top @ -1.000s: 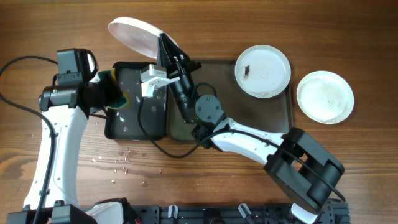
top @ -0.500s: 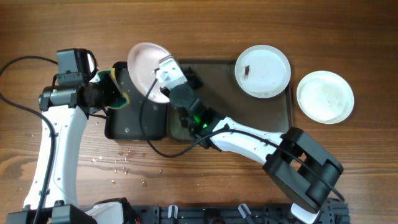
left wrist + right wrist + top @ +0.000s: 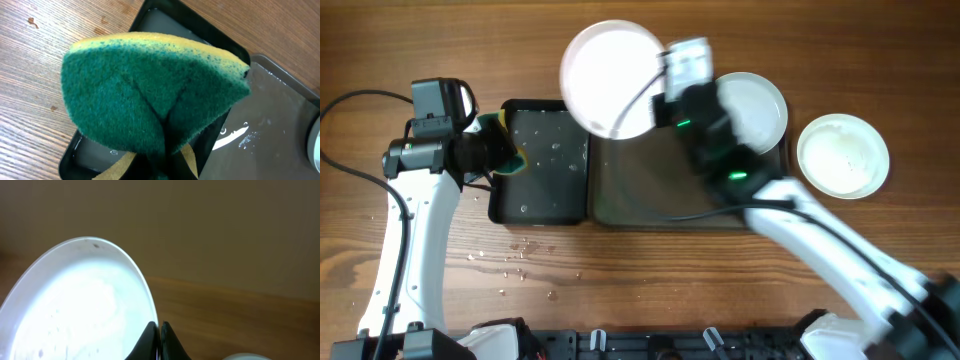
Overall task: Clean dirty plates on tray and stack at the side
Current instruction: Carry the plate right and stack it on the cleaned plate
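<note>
My right gripper [image 3: 660, 85] is shut on the rim of a white plate [image 3: 612, 78] and holds it raised above the back left of the large dark tray [image 3: 650, 190]; in the right wrist view the plate [image 3: 80, 305] fills the lower left with the jaws [image 3: 159, 332] pinching its edge. A second white plate [image 3: 760, 105] lies on the tray's right end, partly hidden by my right arm. A third white plate [image 3: 842, 155] lies on the table right of the tray. My left gripper [image 3: 498, 150] is shut on a green and yellow sponge [image 3: 150, 95] over the small black tray [image 3: 535, 205].
The small black tray [image 3: 70, 155] holds water drops and abuts the large tray's left side [image 3: 270, 130]. Water drops dot the wood [image 3: 515, 255] in front of it. A black cable [image 3: 350, 170] runs at the far left.
My right arm has swung right and lowered, carrying the plate from over the black tray to above the large tray's back left. The left arm has not moved.
</note>
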Controlling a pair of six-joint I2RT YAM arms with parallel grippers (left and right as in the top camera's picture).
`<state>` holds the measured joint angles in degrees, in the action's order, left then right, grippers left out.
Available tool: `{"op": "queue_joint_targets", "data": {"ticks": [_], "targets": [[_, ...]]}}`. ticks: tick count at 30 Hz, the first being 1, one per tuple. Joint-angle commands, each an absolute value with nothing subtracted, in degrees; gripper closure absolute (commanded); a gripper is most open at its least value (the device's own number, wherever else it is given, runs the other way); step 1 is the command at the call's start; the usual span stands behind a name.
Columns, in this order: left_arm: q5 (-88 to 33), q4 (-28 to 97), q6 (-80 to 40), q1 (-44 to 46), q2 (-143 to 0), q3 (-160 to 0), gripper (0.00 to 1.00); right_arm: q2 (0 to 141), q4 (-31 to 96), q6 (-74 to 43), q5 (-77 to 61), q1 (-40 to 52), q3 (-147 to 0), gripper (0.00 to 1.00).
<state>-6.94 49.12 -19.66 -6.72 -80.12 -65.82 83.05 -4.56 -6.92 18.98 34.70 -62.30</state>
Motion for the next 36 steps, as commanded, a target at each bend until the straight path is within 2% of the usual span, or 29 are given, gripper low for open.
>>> {"op": "queue_joint_targets", "data": {"ticks": [1, 8, 15, 21, 26, 34, 35, 36], "targets": [[-7.46, 48.97, -19.75, -6.87, -79.5, -65.45, 0.96, 75.5, 4.58, -11.75, 5.89, 25.82, -62.67, 0.96], [-7.46, 48.93, -19.75, -6.87, -79.5, -65.45, 0.96, 72.34, 27.75, -12.21, 5.56, 0.05, -62.33, 0.96], [-7.46, 48.9, -19.75, -6.87, -79.5, -65.45, 0.96, 78.76, 34.98, -27.66, 5.54, -20.78, -62.13, 0.96], [-7.46, 48.66, -19.75, -6.87, -79.5, -65.45, 0.96, 87.61, 33.61, -27.64, 6.31, -24.84, -57.63, 0.96], [-7.46, 48.25, -19.77, -6.87, -79.5, -65.45, 0.96, 92.95, 29.04, -29.17, 15.38, -24.84, -54.83, 0.96], [-7.46, 48.25, -19.79, -6.87, -79.5, -65.45, 0.96, 93.93, 28.53, -28.8, 18.09, -24.84, -54.83, 0.96], [-7.46, 48.25, -19.77, -6.87, -79.5, -65.45, 0.96, 93.93, 28.51, -28.45, 16.99, -24.82, -54.83, 0.95], [-7.46, 48.25, -19.79, -6.87, -79.5, -65.45, 0.96, 93.93, 28.53, -28.05, 15.16, -24.82, -54.83, 0.88]]}}
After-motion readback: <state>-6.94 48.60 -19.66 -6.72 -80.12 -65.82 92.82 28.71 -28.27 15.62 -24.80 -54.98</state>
